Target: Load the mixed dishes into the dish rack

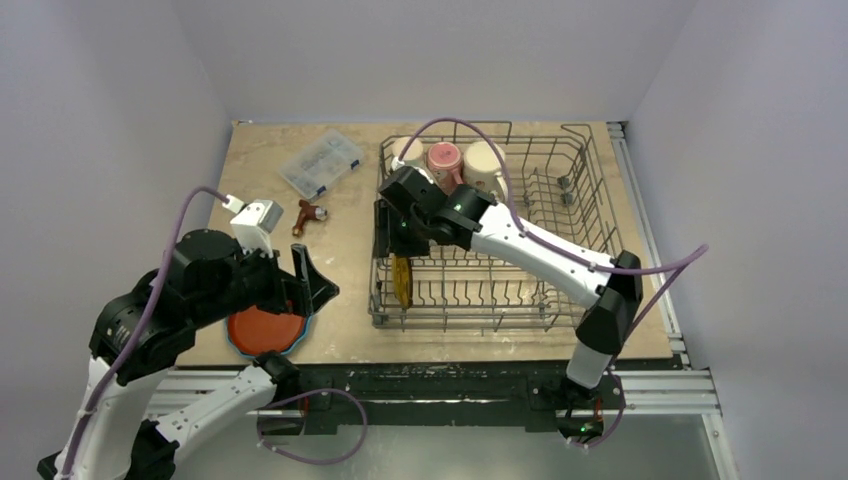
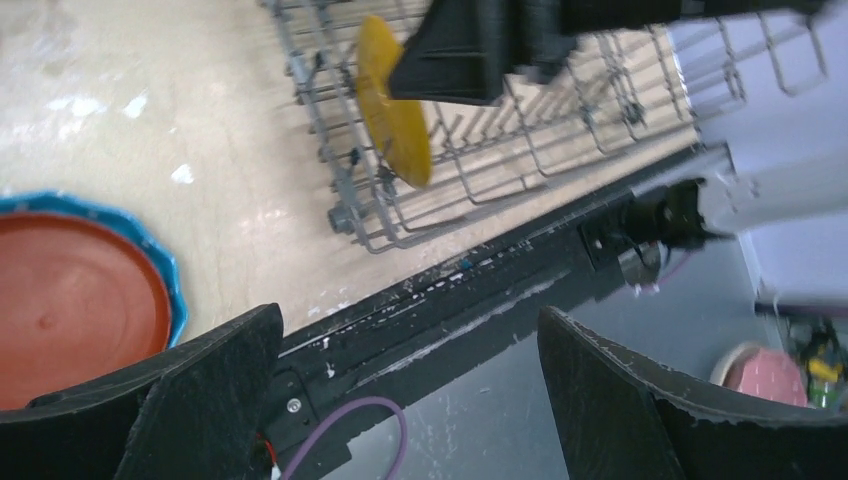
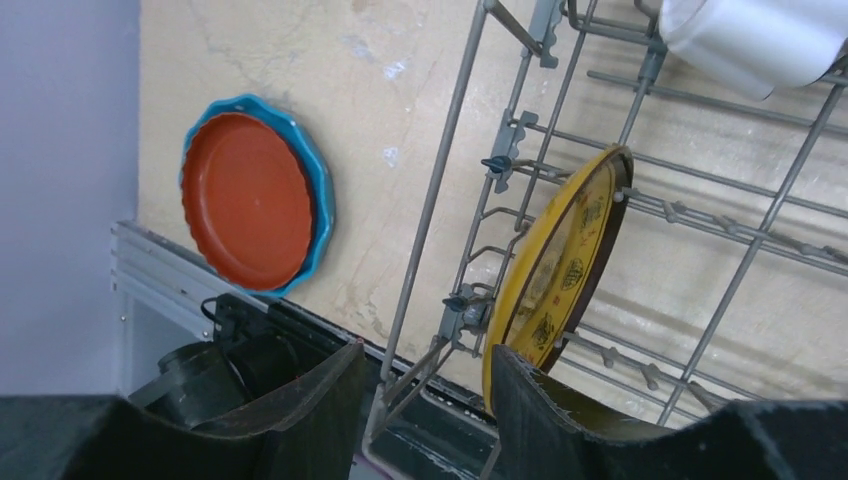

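Yellow-patterned plate (image 3: pixel 555 260) is stood on edge among dish rack (image 3: pixel 437 190) tines; right gripper (image 3: pixel 425 355), jaws part-open and empty, is best lifted straight up. Left gripper (image 2: pixel 408 320) is held wide.

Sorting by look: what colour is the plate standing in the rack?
Yellow plate, with small dark motifs; clearest from the right wrist.

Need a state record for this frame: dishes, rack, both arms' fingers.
in grey wire dish rack: yellow patterned round plate, on edge between tines, near-left corner; three mugs, far-left corner
on beige table: orange round plate stacked on scalloped blue plate
left fingers: open, hovering by the stack
right fingers: apart, over the yellow plate, not gripping it
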Tool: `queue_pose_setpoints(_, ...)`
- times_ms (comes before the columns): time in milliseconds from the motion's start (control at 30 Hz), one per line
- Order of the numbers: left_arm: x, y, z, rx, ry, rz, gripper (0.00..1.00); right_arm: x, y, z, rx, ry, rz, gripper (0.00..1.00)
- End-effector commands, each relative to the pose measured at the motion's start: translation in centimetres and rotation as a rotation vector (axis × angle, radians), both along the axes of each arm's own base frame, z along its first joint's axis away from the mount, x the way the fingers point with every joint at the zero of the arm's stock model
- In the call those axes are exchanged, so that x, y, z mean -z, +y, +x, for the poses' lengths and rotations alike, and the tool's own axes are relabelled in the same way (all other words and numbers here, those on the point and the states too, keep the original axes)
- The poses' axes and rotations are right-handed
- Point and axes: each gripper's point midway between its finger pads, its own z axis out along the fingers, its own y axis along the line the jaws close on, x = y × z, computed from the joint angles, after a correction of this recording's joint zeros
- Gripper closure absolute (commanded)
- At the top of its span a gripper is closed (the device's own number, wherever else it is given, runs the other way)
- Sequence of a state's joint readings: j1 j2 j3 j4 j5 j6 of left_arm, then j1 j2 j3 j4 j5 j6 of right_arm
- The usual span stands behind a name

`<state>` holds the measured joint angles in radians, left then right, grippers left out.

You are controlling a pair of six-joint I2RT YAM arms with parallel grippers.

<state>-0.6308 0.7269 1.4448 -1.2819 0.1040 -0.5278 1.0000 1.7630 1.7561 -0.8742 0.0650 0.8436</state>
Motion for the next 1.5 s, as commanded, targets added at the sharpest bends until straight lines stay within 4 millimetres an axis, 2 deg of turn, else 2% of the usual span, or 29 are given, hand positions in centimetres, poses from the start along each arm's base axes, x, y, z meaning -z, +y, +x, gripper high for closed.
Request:
queue_pose_setpoints(0,2.0,3.1,2.9,-0.334,0.059,0.045,0.0,-6.6,-1.8,0.6,-0.023,-0.185,0.066,0.51)
queue_pose_setpoints(100,3.1,4.2,4.3,-0.45,0.078,0.092,0.0,-8.1,-3.4,0.7,-0.021,-0.254,0.054,0.5)
queue_pose_setpoints(267,4.0,3.5,6.5,-0.53,0.147,0.133,0.0,-11.0,-5.7,0.9,-0.052,-0.397,0.046,0.44)
queue_pose_setpoints(400,5.2,3.1,7.9,-0.591,0.246,0.155,0.0,-11.8,-6.6,0.8,-0.079,-0.445,0.03,0.43)
queue_pose_setpoints(500,8.2,3.7,8.6,-0.669,0.38,0.164,0.0,-11.5,-7.3,1.0,-0.095,-0.48,-0.005,0.43)
queue_pose_setpoints(567,11.6,4.4,8.3,-0.734,0.489,0.174,0.01,-11.1,-8.0,1.2,-0.094,-0.505,-0.039,0.42)
queue_pose_setpoints(667,15.8,5.3,7.8,-0.832,0.606,0.146,0.04,-10.5,-9.5,1.3,-0.087,-0.546,-0.077,0.4)
queue_pose_setpoints(767,19.0,5.9,8.2,-0.9,0.664,0.099,0.11,-10.8,-11.1,0.8,-0.078,-0.578,-0.077,0.37)
queue_pose_setpoints(833,21.1,6.4,8.5,-0.939,0.696,0.099,0.21,-11.1,-12.2,0.3,-0.071,-0.587,-0.067,0.36)
queue_pose_setpoints(1033,26.3,7.4,9.6,-0.947,0.753,0.218,0.37,-11.5,-14.6,-0.6,-0.042,-0.638,-0.032,0.31)
queue_pose_setpoints(1133,27.2,8.3,9.8,-0.942,0.771,0.308,0.42,-11.6,-15.5,-0.3,-0.01,-0.651,-0.048,0.3)
queue_pose_setpoints(1233,26.9,8.9,10.1,-0.952,0.773,0.353,0.46,-11.5,-16.3,-0.3,0.01,-0.66,-0.061,0.3)
queue_pose_setpoints(1367,26.4,10.6,10.8,-1.002,0.677,0.371,0.46,-11.0,-17.0,-0.6,0.026,-0.664,-0.052,0.28)
queue_pose_setpoints(1467,26.7,11.5,11.5,-0.997,0.646,0.362,0.5,-11.2,-17.3,-0.7,0.035,-0.668,-0.052,0.28)
